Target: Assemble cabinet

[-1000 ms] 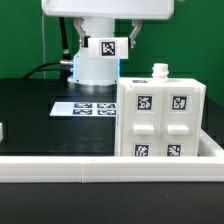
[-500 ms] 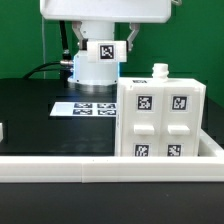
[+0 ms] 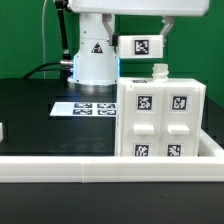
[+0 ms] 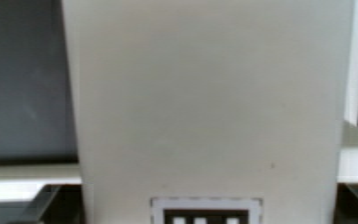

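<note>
The cabinet (image 3: 160,122) is a white box with several black-and-white tags on its front. It stands at the exterior view's right, behind the white front rail, with a small white knob (image 3: 158,70) sticking up from its top. My gripper (image 3: 140,40) hangs high, just above and to the exterior view's left of that knob. It is shut on a white cabinet piece (image 3: 140,46) with a tag facing the camera. In the wrist view this held piece (image 4: 202,100) fills the middle, with a tag near the gripper (image 4: 202,208) and dark fingers at both sides.
The marker board (image 3: 85,106) lies flat on the black table behind the cabinet. The white robot pedestal (image 3: 95,58) with a triangle sticker stands at the back. A white rail (image 3: 90,168) runs along the front. A small white part (image 3: 2,130) shows at the left edge.
My gripper has moved to the exterior view's right with the white piece, from in front of the pedestal to above the cabinet's left top edge. The cabinet has not moved.
</note>
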Action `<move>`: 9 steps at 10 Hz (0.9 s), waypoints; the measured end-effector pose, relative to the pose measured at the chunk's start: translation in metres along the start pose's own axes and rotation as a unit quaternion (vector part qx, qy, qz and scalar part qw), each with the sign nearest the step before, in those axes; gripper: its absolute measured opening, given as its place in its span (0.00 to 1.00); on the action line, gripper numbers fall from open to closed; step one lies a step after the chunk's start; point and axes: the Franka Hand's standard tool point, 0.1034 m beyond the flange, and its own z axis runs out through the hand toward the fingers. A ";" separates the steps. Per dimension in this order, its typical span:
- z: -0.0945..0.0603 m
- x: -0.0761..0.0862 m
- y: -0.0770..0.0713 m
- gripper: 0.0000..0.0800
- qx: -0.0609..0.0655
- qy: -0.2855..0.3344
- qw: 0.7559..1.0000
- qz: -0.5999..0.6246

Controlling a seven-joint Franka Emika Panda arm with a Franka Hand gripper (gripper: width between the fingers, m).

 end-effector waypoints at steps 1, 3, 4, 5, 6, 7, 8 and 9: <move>0.001 0.010 -0.008 0.70 -0.001 0.003 1.000 0.005; 0.003 0.015 -0.012 0.70 -0.002 0.003 1.000 0.001; 0.004 0.015 -0.011 0.70 -0.002 0.002 1.000 0.001; 0.005 0.014 -0.012 0.70 -0.002 0.001 1.000 0.001; 0.006 0.014 -0.012 0.70 -0.002 0.001 1.000 0.001; 0.008 0.013 -0.012 0.70 -0.003 -0.002 1.000 -0.006; 0.009 0.016 -0.018 0.70 -0.003 0.000 1.000 -0.012; 0.013 0.020 -0.024 0.70 -0.003 0.000 1.000 -0.020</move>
